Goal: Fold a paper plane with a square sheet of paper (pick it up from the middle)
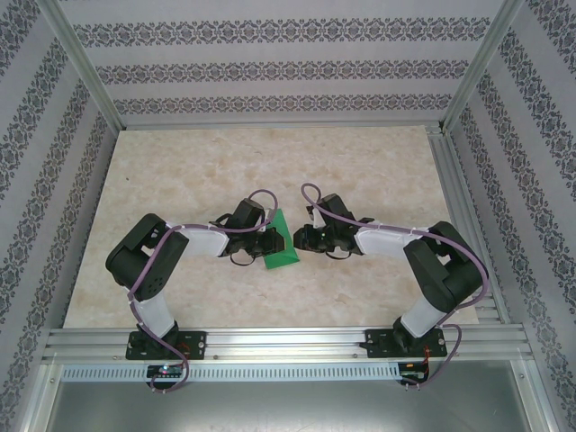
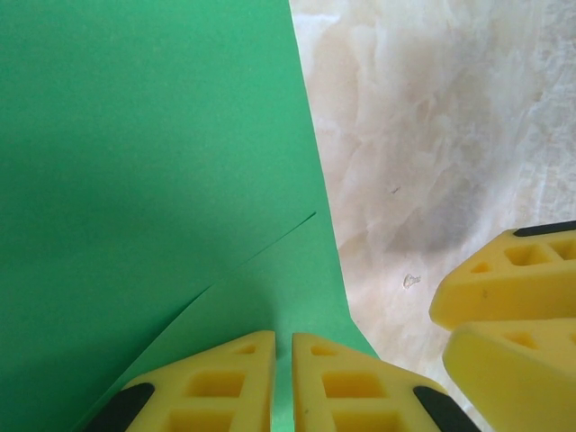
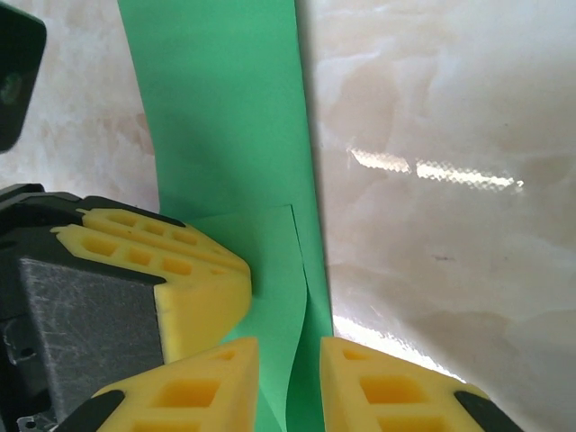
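On the marbled beige tabletop, near its middle, a thin bright-green creased paper sheet lies between the arms. It is under the left gripper (jaws almost together), while one edge lies below the parted fingers of the right gripper.

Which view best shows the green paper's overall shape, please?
Top external: the green paper shows nearly its full outline, though small. Left wrist shows a close surface with a flap edge; right wrist, a narrow folded strip.
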Robot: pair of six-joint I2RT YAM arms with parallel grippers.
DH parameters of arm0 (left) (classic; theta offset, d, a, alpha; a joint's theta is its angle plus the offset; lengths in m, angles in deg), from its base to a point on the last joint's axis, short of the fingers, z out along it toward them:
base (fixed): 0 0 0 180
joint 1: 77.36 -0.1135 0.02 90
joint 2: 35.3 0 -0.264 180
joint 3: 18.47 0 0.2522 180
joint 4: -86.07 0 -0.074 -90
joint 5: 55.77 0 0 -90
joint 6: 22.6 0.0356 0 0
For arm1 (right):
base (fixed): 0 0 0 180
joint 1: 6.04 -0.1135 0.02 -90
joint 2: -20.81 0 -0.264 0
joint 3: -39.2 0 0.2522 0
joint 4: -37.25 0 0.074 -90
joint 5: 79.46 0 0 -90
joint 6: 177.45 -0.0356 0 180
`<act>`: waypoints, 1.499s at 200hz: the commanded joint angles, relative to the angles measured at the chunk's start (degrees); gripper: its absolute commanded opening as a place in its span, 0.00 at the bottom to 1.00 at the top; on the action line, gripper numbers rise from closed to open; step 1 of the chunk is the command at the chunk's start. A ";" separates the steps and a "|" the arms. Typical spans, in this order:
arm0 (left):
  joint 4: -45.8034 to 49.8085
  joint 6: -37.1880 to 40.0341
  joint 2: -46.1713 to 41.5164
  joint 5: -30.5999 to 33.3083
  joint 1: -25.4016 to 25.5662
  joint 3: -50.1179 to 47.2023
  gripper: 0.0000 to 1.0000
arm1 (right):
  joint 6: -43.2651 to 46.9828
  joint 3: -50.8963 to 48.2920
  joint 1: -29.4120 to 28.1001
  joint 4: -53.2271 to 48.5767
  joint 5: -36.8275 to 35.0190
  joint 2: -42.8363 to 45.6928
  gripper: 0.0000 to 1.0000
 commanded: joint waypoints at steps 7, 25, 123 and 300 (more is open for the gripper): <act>0.14 1.97 0.11 -0.01 0.64 1.57 0.14 | 1.22 -0.38 -0.98 -0.60 -1.14 -1.38 0.25; 0.17 3.12 -0.02 -0.26 0.64 1.75 0.14 | 1.03 -0.25 -1.16 -0.26 -0.33 -2.13 0.25; 0.24 5.30 -0.32 -0.88 0.64 2.36 0.14 | 0.39 -1.02 -1.64 -0.44 1.55 -2.74 0.21; 0.94 6.53 2.83 -1.08 0.64 4.65 0.14 | -0.75 -2.97 -1.65 -0.14 0.38 -2.37 0.10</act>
